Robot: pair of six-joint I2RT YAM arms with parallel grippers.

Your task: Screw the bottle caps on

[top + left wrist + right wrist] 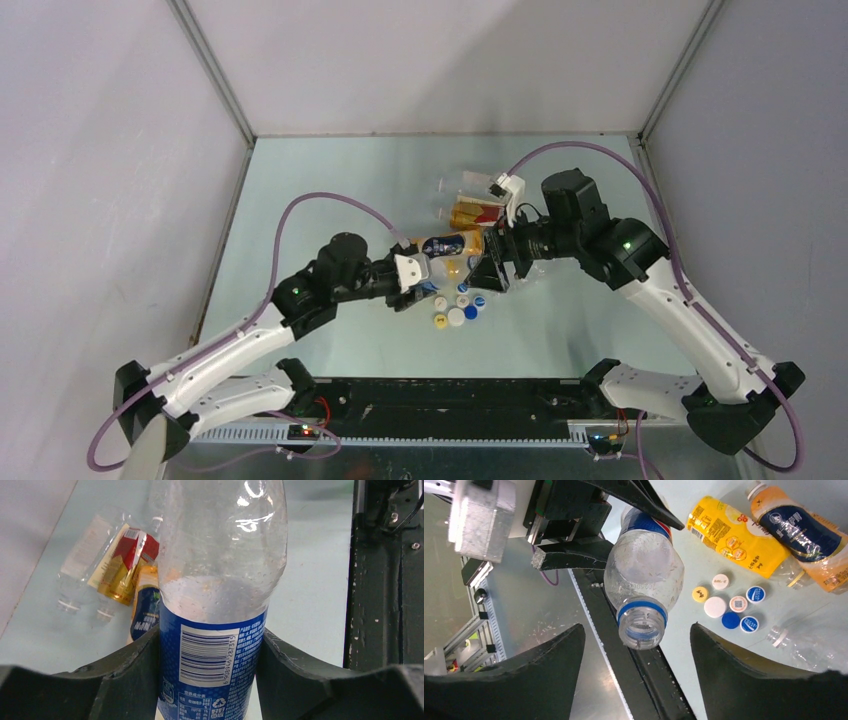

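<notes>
A clear bottle with a blue label [215,580] sits between the fingers of my left gripper [211,632], which is shut on the label from both sides. The bottle is held off the table. Its open, capless neck [641,630] points at my right gripper [636,626]. That gripper is open, with its fingers wide on either side of the neck and touching nothing. Several loose bottle caps [714,607] in white, blue and yellow lie together on the table [340,200], below the two grippers [458,308].
More bottles lie on their sides behind the caps: a yellow one [734,535], an orange one with a dark-blue label [799,527], a gold-and-red one [127,562] and clear ones [82,565]. A black rail [634,680] runs along the table's near edge.
</notes>
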